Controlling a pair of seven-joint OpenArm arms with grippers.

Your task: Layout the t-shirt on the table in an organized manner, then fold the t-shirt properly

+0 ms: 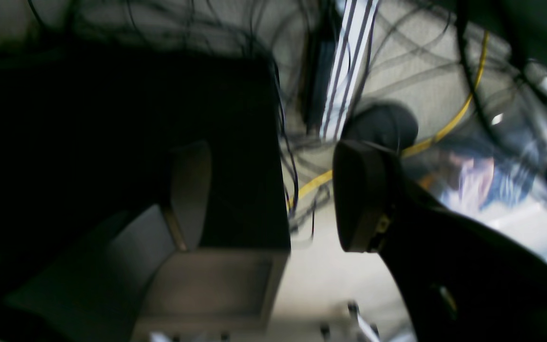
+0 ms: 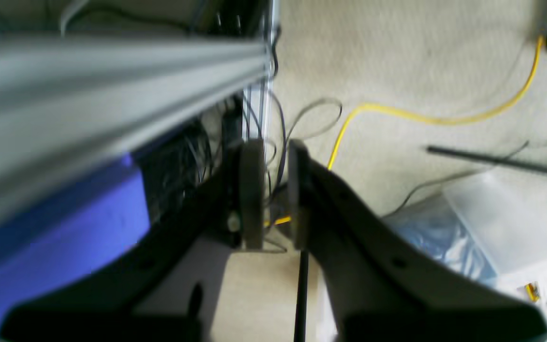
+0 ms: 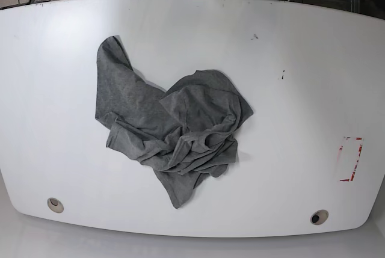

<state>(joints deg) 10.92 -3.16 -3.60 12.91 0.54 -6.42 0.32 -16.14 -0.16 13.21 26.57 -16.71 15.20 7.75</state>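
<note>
The laying out seemed only at its beginning: the t-shirt (image 3: 201, 110) lay crumpled on the middle of the counter (image 3: 301, 119), one end toward eleven o'clock. The next move called for gripping an edge and spreading it. The left fingers (image 1: 363, 199) were released, wide apart; the right fingers (image 2: 249, 199) also held nothing, with a narrow gap. Only the base view showed the cloth; the right wrist view showed a plastic bag (image 2: 449, 242).

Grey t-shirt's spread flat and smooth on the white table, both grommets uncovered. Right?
Not flat: the base view shows the grey t-shirt bunched and crumpled. It is on the white table, and both grommets are uncovered, as you say.
</note>
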